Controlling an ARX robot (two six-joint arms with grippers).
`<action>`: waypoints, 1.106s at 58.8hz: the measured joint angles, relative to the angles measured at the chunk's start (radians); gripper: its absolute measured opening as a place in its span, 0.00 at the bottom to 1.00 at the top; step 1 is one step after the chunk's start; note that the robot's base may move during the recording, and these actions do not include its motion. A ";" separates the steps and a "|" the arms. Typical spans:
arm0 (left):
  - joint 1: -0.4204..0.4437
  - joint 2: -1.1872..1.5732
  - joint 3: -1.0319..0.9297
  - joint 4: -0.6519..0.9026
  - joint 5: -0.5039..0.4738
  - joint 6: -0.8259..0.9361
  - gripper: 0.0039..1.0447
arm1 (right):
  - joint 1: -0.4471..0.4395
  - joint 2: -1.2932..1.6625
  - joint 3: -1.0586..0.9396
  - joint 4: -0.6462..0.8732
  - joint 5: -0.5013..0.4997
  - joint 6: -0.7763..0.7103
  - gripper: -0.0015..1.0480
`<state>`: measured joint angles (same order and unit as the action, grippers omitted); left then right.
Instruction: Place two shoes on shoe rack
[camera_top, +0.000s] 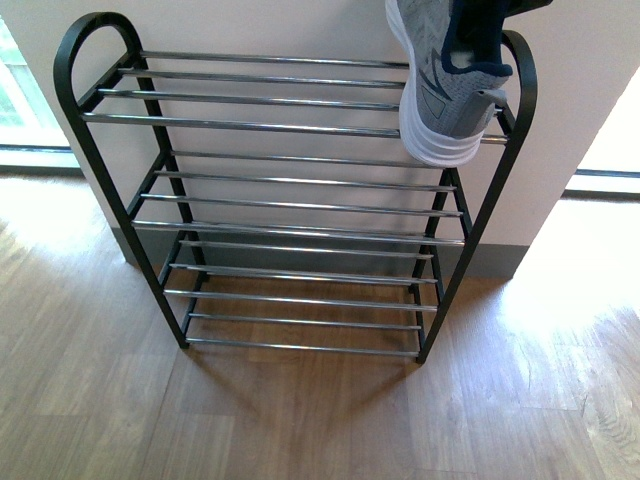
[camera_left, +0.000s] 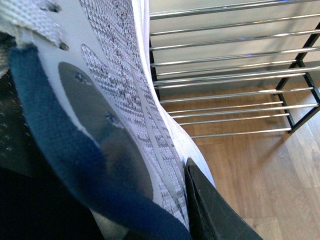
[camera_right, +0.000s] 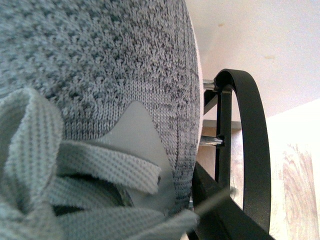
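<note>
Left end effector (camera_left: 120, 212) clamps one grey sneaker (camera_left: 115, 75), right end effector (camera_right: 130, 225) at the same sneaker (camera_right: 100, 60) beside the shoe rack's (camera_right: 252, 130) arched end.

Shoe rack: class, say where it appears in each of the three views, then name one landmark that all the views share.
Front view: the shoe rack fills the middle, standing against the wall.
Left wrist view: its silver bars show beyond a grey sneaker.
Right wrist view: only its black arched end and the ends of some silver bars show, beside the grey sneaker's toe.
Shared landmark: the wooden floor.
</note>
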<state>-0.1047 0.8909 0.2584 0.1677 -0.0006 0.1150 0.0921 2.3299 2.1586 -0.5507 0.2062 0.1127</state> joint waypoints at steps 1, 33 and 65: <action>0.000 0.000 0.000 0.000 0.000 0.000 0.01 | 0.000 0.000 0.000 0.000 0.000 0.000 0.19; 0.000 0.000 0.000 0.000 0.000 0.000 0.01 | -0.015 -0.086 -0.100 0.111 -0.011 -0.004 0.91; 0.000 0.000 0.000 0.000 0.000 0.000 0.01 | -0.032 -0.678 -0.798 0.554 -0.213 -0.054 0.91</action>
<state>-0.1047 0.8909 0.2584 0.1677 -0.0006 0.1150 0.0601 1.6520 1.3602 0.0036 -0.0071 0.0589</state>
